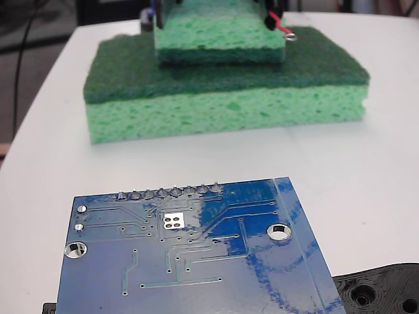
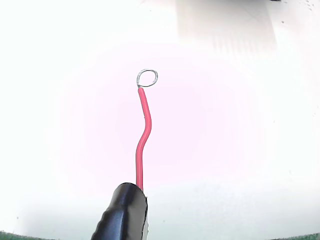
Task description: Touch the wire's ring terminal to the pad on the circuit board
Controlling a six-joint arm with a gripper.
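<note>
In the fixed view the circuit board is lying flat at the near edge of the white table, its solder side turned up so that the pad, a small silver-white square with four dark dots, is facing upward and open to a touch from above; it is sitting just near of the row of solder pins, left of the board's middle. Far behind it, at the top of the picture, the end effector is hanging over a stack of green sponges, and only its lowest part is showing, so I cannot tell how its jaws are standing or what they are gripping. The wire is sticking out at its right side, red and short, with the ring terminal hanging at its tip over the dark scouring top of the big sponge, well apart from the board. In the wrist view the wire is rising out of a black sleeve and bending slightly, the ring terminal leading so that it is likely to reach a surface first. The table is glaring almost featureless white there. A black plastic part is lying at the board's near right corner, and dark, blurred room clutter is showing beyond the table's far left edge.
</note>
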